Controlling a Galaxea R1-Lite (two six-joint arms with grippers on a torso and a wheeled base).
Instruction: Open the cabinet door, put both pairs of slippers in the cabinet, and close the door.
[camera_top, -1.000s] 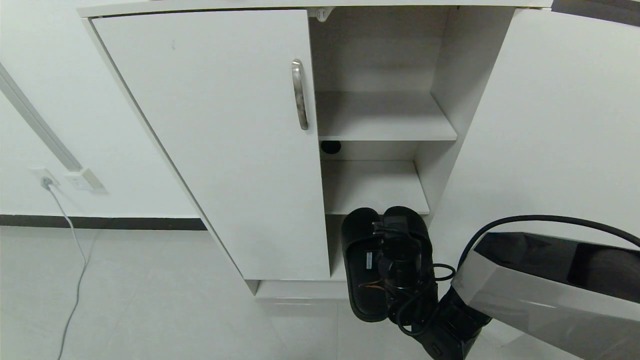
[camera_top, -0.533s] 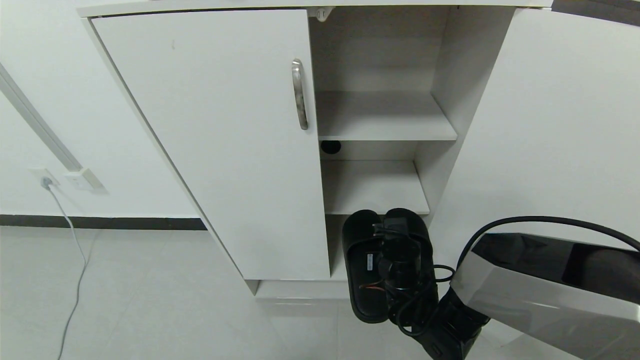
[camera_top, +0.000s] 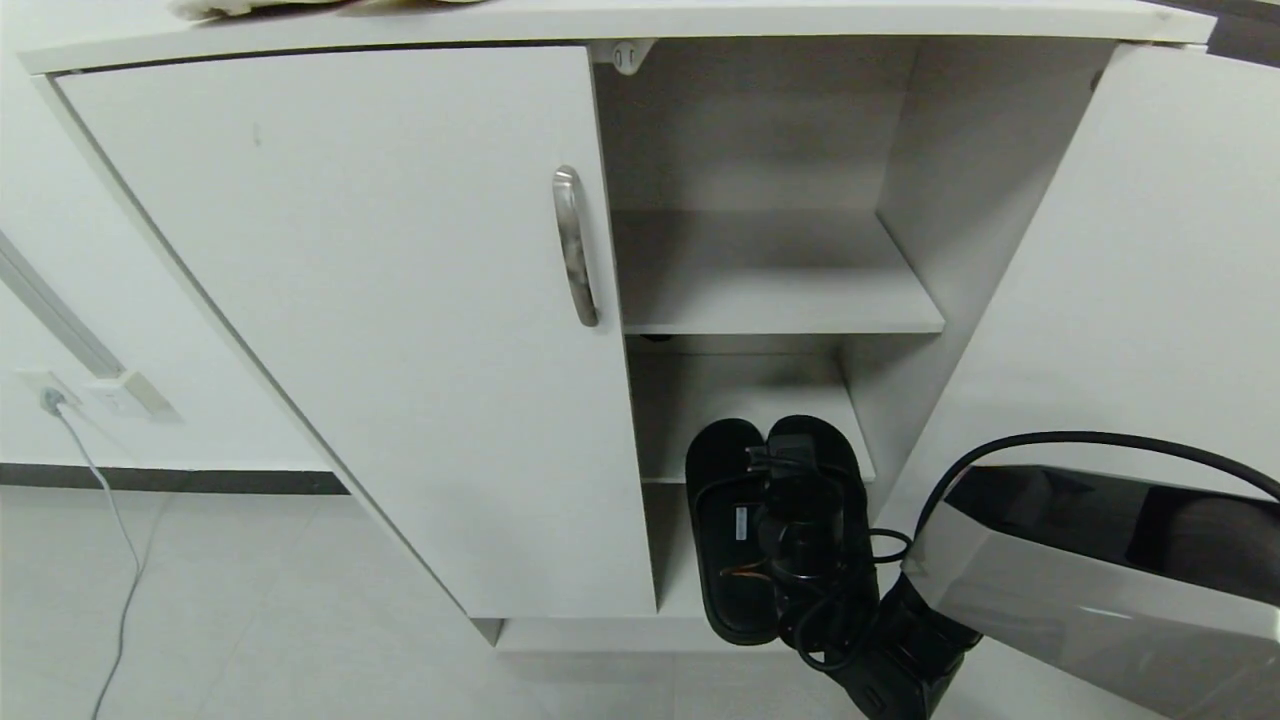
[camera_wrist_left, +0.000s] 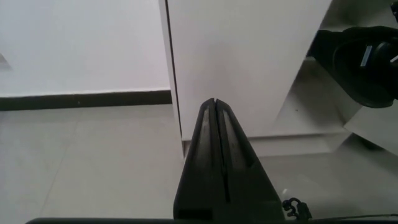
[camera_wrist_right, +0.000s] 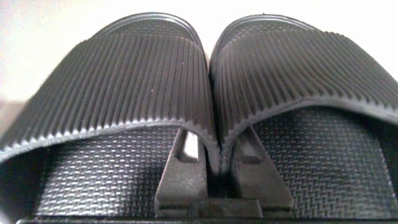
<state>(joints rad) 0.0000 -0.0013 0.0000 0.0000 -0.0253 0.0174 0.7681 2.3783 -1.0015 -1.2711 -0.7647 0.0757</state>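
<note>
Right gripper (camera_wrist_right: 217, 158) pinches one pair of black slippers (camera_top: 722, 465) by their inner edges, seemingly just before the cabinet's (camera_top: 930, 200) bottom opening, its right door (camera_top: 1150, 300) already open; shelving them, the second pair and closing remain.
</note>
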